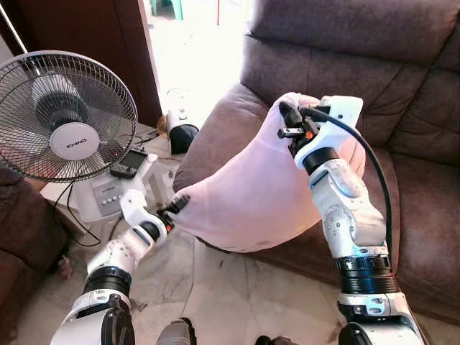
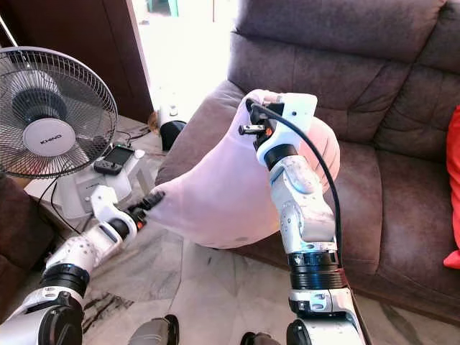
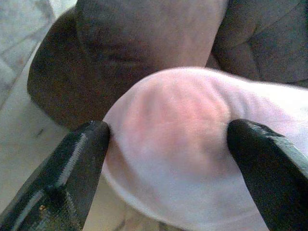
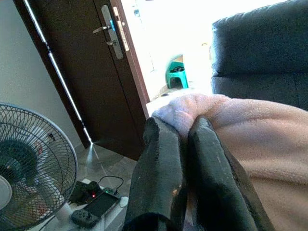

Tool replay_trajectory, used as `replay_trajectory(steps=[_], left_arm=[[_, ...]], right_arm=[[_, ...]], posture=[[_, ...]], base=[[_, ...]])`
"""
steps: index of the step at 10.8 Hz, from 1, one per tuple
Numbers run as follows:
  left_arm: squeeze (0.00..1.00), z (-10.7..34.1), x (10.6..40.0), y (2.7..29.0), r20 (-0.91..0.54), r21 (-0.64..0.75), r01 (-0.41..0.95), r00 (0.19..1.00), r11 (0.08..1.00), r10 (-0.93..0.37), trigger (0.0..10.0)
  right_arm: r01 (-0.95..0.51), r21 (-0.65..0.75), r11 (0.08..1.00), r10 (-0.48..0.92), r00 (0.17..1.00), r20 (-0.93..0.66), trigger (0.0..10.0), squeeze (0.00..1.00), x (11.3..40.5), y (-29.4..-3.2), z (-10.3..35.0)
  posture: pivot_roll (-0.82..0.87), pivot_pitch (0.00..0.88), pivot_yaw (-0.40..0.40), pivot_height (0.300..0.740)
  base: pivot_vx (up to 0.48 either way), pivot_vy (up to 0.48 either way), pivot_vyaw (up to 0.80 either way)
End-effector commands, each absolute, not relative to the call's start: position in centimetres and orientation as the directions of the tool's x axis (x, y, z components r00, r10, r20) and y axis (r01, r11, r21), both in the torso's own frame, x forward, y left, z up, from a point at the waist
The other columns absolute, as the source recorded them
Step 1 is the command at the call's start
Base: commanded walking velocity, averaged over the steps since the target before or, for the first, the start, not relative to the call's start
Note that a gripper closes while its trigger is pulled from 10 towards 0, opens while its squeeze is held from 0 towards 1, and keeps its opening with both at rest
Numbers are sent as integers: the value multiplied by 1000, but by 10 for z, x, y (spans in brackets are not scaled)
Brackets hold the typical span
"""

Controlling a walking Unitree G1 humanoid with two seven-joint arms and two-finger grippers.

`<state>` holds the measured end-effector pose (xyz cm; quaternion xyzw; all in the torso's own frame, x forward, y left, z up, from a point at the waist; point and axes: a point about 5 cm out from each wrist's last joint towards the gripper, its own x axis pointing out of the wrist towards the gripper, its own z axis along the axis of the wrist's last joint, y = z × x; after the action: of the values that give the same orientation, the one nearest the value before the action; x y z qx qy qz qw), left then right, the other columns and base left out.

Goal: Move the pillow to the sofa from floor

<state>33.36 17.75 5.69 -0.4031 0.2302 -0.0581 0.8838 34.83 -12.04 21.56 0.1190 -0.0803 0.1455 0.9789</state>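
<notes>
A pale pink pillow (image 1: pixel 251 190) hangs in the air between my two arms, over the front edge of the brown sofa (image 1: pixel 345 65). My left gripper (image 1: pixel 178 205) is open at the pillow's lower left corner; in the left wrist view its black fingers (image 3: pixel 72 163) stand wide apart with the pink cloth (image 3: pixel 178 144) between them. My right gripper (image 1: pixel 289 115) is shut on the pillow's top corner, and in the right wrist view the fingers (image 4: pixel 163 178) pinch a fold of the fabric (image 4: pixel 250 130). The pillow's lower edge rests near the sofa seat.
A standing fan (image 1: pixel 65 115) is on the left with a game controller (image 1: pixel 128 165) on its white base. A dark wooden door (image 4: pixel 91 72) and a bright doorway lie beyond. A red cushion (image 2: pixel 453 194) sits on the sofa's right. Marble floor (image 1: pixel 215 295) is below.
</notes>
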Motion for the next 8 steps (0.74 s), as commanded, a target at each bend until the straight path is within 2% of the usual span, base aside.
replay_trajectory(steps=[1,2,5,7,8], left_arm=[[0,50,330,179,-390,-730,-98,872,676,-295,10000],[0,49,328,177,-384,-744,-83,865,663,-323,10000],[0,54,329,175,-287,-780,-1,889,625,-357,10000],[0,48,326,177,-314,-772,-19,880,635,-355,10000],[0,47,326,178,-306,-785,-24,884,619,-354,2353]], right_arm=[[-348,182,919,266,893,362,10000,0,344,-119,260],[-350,232,908,250,895,370,10000,0,345,-122,263],[-352,241,904,247,893,376,10000,0,345,-124,266],[-353,241,904,248,893,376,10000,0,345,-125,266],[-354,251,901,245,892,379,10000,0,345,-126,267]], posture=[[93,57,-20,740],[87,59,-19,740],[84,57,-19,740],[84,57,-19,740],[85,57,-18,740]], base=[[0,0,0],[0,0,0],[0,0,0],[0,0,0],[0,0,0]])
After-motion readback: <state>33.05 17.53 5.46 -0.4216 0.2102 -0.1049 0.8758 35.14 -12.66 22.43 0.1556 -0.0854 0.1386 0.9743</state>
